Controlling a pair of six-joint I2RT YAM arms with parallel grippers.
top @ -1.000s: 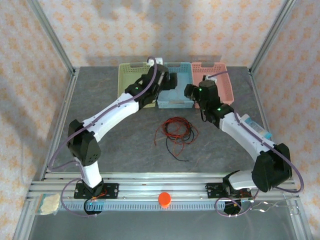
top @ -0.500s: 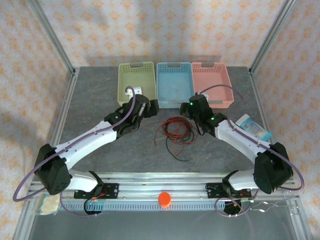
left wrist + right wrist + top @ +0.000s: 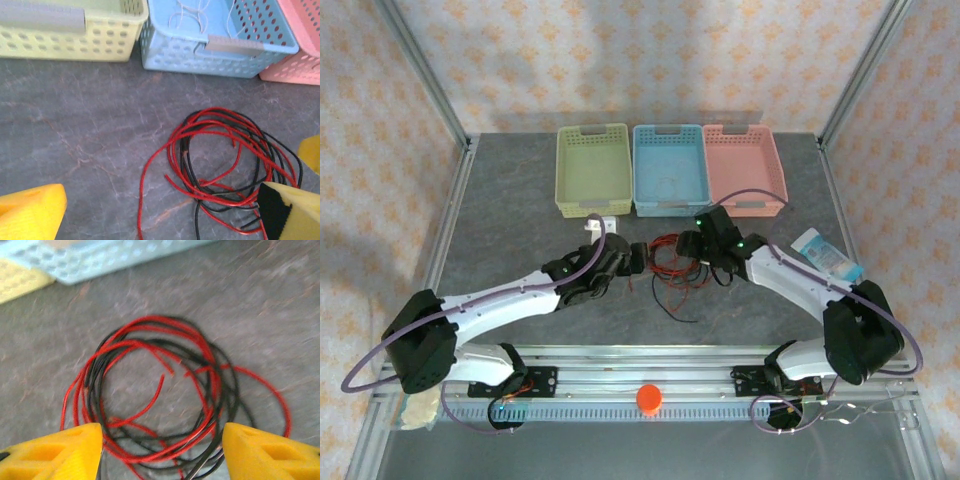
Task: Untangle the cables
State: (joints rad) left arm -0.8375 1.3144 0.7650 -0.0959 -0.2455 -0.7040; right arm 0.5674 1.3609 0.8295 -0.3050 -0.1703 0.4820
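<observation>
Bare table (image 3: 520, 215) lies open left and near of the cables (image 3: 672, 262); left gripper (image 3: 161, 202) and right gripper (image 3: 162, 435) flank them, fingers apart; far blue basket (image 3: 642, 175) holds a whitish wire (image 3: 192, 12).

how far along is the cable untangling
Done: a whitish cable lies in the blue basket. In hand: left gripper and right gripper hang open at the red and black coil, gripping nothing. Left: separating red from black; they lie intertwined on the table.

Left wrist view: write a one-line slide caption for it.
Open left hand over the tangled red and black cables on the grey table; yellow basket, blue basket and pink basket behind.
</observation>
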